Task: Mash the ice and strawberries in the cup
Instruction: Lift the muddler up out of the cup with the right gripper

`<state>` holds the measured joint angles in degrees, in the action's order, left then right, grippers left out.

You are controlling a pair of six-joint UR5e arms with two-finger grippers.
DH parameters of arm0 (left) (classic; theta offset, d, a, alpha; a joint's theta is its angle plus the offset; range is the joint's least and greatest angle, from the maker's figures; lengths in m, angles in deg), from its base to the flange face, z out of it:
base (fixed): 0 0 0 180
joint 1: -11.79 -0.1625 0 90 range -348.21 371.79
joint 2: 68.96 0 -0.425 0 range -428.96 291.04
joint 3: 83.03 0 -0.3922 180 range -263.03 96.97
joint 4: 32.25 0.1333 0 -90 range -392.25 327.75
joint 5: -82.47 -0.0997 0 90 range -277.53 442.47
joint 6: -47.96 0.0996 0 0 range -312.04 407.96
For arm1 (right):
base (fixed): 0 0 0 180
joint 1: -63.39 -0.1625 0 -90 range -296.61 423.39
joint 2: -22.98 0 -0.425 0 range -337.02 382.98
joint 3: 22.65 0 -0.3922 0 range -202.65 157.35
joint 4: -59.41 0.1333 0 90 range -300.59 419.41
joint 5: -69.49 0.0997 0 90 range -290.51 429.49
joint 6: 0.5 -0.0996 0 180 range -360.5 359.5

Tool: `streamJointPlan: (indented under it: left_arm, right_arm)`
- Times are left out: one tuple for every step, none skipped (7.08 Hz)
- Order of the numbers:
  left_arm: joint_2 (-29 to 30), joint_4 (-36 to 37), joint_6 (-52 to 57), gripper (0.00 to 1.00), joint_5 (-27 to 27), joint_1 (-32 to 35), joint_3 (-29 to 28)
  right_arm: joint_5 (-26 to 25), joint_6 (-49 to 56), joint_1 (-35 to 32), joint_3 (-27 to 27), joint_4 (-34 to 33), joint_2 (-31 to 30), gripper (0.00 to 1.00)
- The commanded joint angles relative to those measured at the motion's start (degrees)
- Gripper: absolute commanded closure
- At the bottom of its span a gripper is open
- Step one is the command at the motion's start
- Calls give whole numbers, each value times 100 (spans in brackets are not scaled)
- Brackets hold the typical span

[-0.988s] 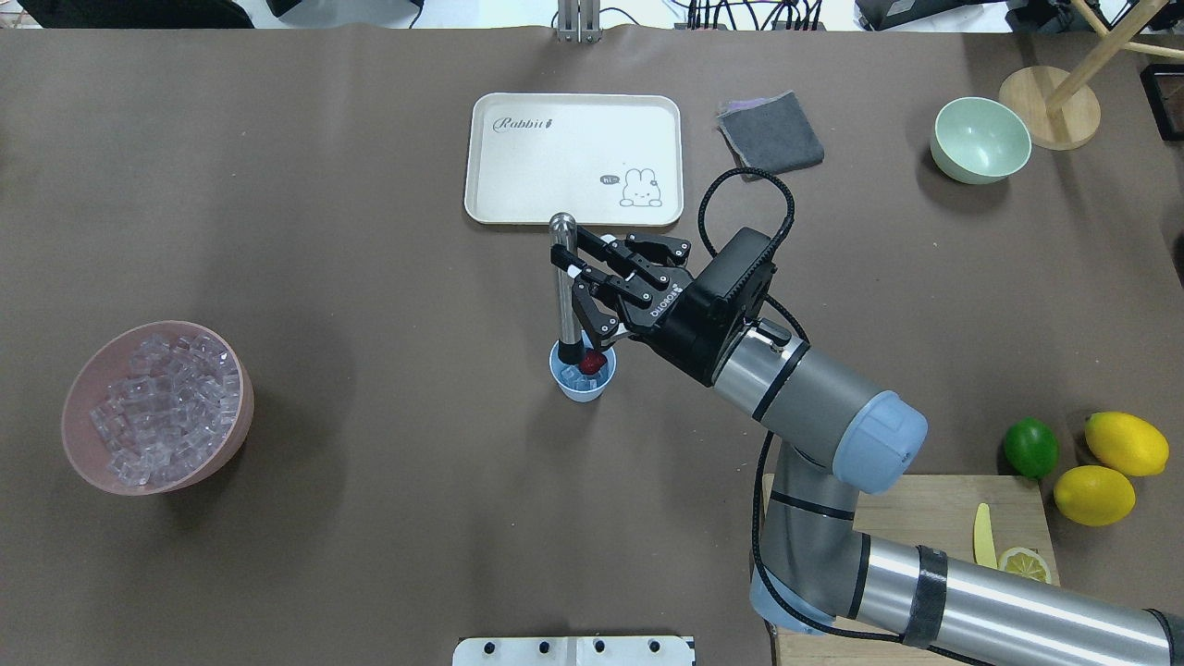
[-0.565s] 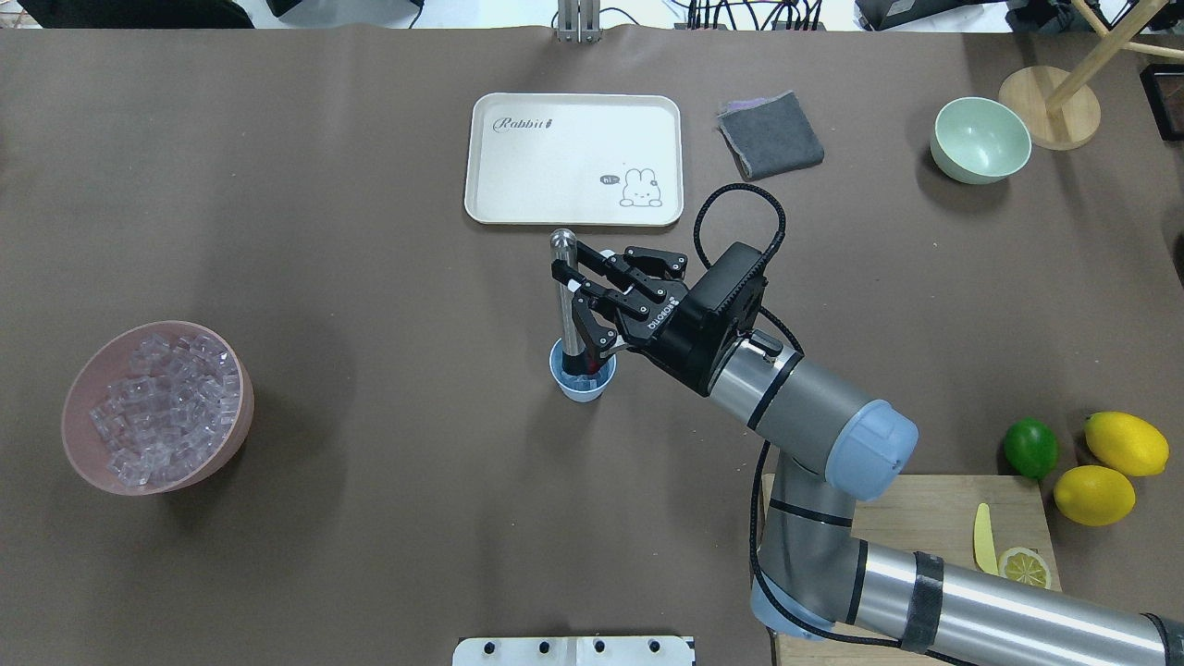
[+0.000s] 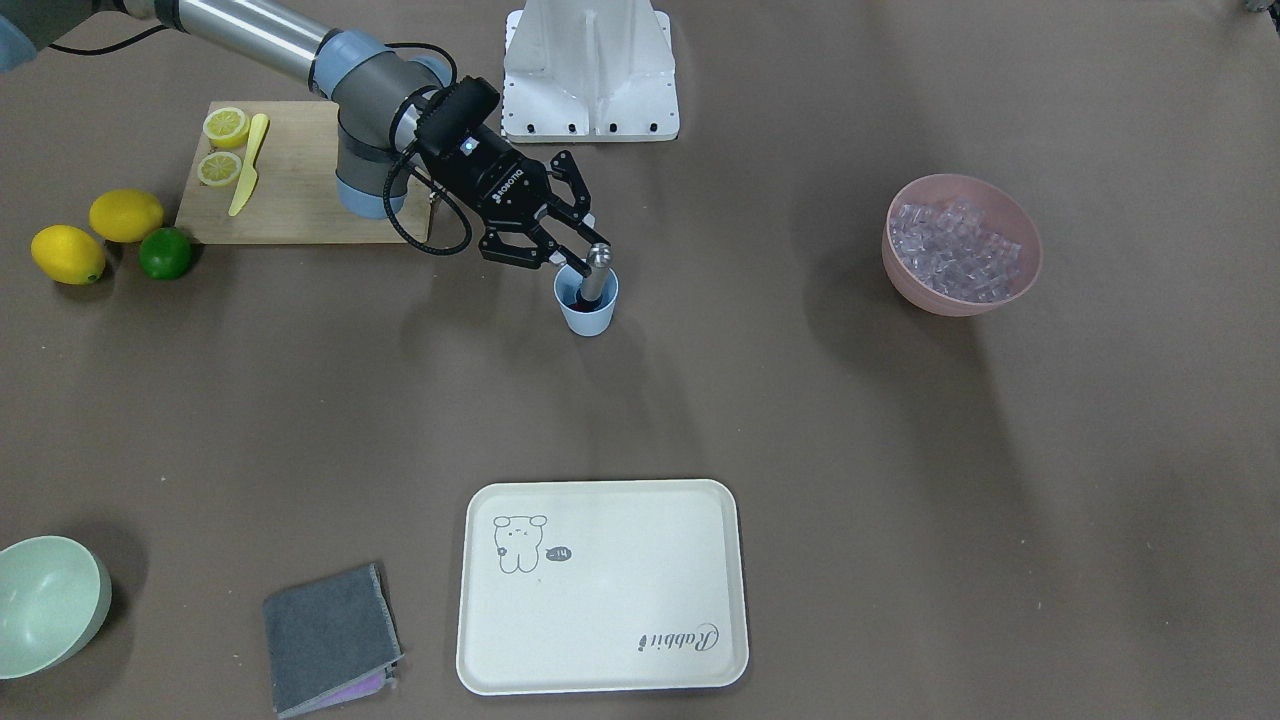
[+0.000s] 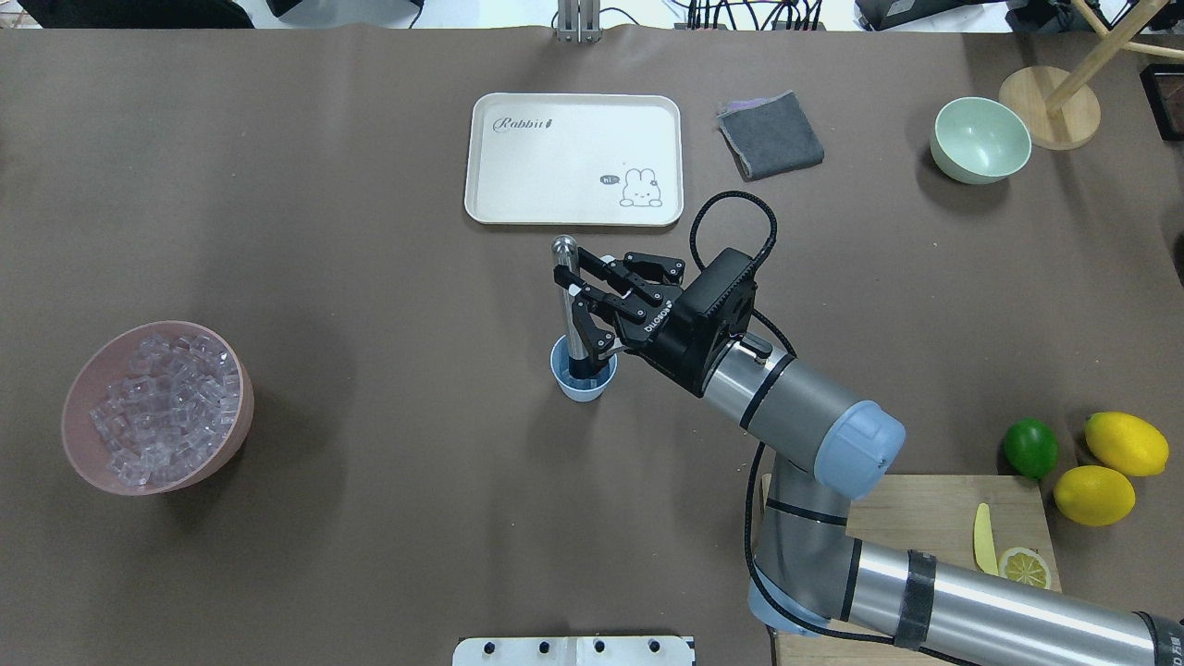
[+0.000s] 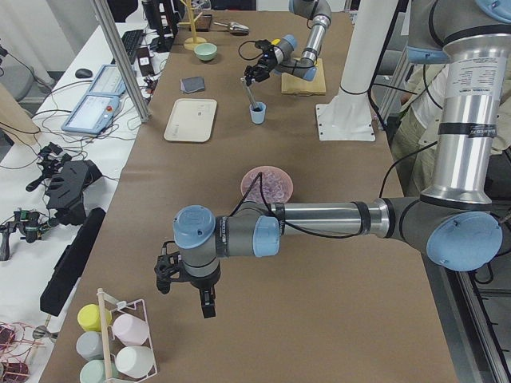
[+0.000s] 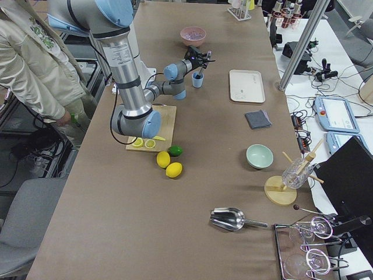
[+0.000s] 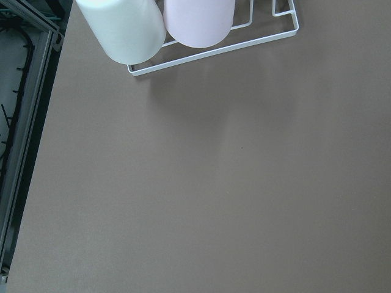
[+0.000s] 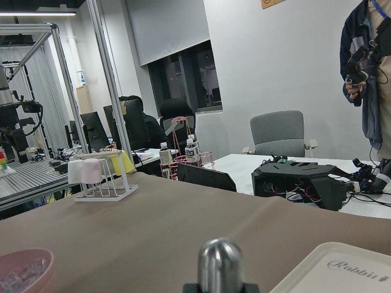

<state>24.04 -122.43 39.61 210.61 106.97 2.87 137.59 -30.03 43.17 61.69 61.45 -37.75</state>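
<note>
While the right claw (image 4: 567, 280) clenches the muddler (image 4: 574, 326) in the cup (image 4: 583, 388), the tray's (image 4: 555, 166) edge lies nearby.

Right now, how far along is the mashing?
Done: the muddler is picked up, with the right gripper jaws closed on its shaft. In hand: its dark tip is down inside the cup, so this looks like the pressing stage. Left: the tool hides the contents, so I can't confirm any mash. The muddler is not yet set down.
</note>
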Motion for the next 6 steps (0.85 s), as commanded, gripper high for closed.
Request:
streamJointPlan:
  left_arm:
    - [-1,0,0,2,0,0,15]
    - [-1,0,0,2,0,0,15]
    - [8,0,0,2,0,0,15]
    - [34,0,0,2,0,0,6]
    - [43,0,0,2,0,0,58]
    - [69,-17,9,2,0,0,76]
  right_arm:
    - [2,0,-34,107,7,25,100]
    - [2,0,-104,274,-10,26,100]
    - [10,-9,-218,467,-106,26,100]
    - [19,-78,-289,852,-533,26,100]
    - [11,-209,-342,1299,-1147,26,100]
    - [45,-367,-560,1686,-1971,17,100]
